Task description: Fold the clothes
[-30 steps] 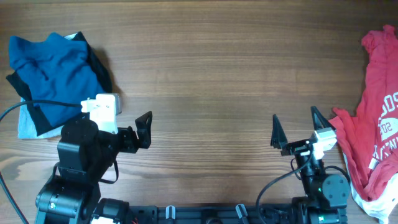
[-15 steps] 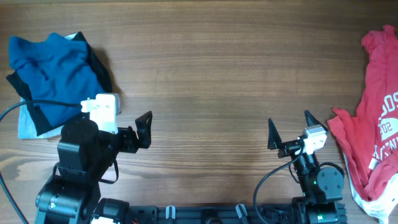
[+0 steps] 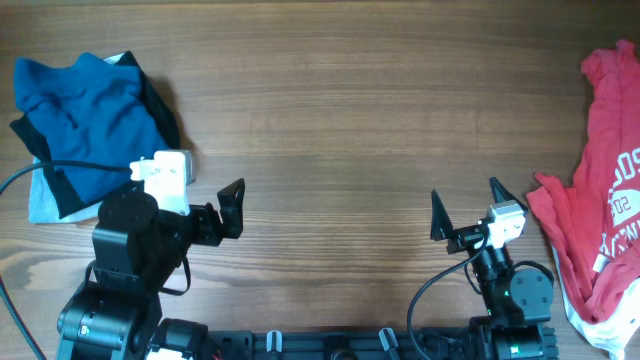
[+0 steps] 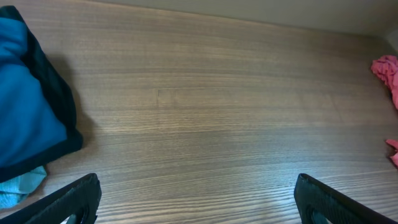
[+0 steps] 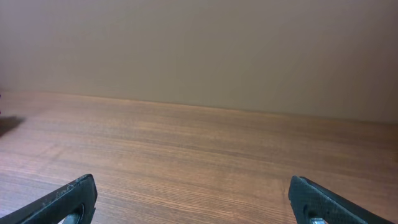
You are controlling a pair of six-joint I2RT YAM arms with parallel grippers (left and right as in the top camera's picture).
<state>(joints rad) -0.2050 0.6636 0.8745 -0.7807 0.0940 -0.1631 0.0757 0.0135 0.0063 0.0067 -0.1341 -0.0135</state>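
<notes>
The deep-blue shirt point(image 3: 85, 115) lies crumpled at the table's far left, on top of other cloth. It also fills the left edge of the left wrist view point(image 4: 25, 118). My left gripper point(image 3: 205, 195) is open and empty over bare wood, just right of and nearer than the shirt; its fingertips show at the bottom corners of its wrist view point(image 4: 196, 199). My right gripper point(image 3: 468, 205) is open and empty over bare wood at the near right point(image 5: 193, 199), far from the shirt.
A black garment point(image 3: 165, 115) and pale cloth point(image 3: 40, 200) lie under the blue shirt. A red T-shirt with white lettering point(image 3: 605, 180) lies along the right edge, close to my right gripper. The wooden table point(image 3: 330, 110) lies between them.
My right gripper has shifted slightly left and nearer, away from the red T-shirt's edge. The left arm and the blue shirt have not moved.
</notes>
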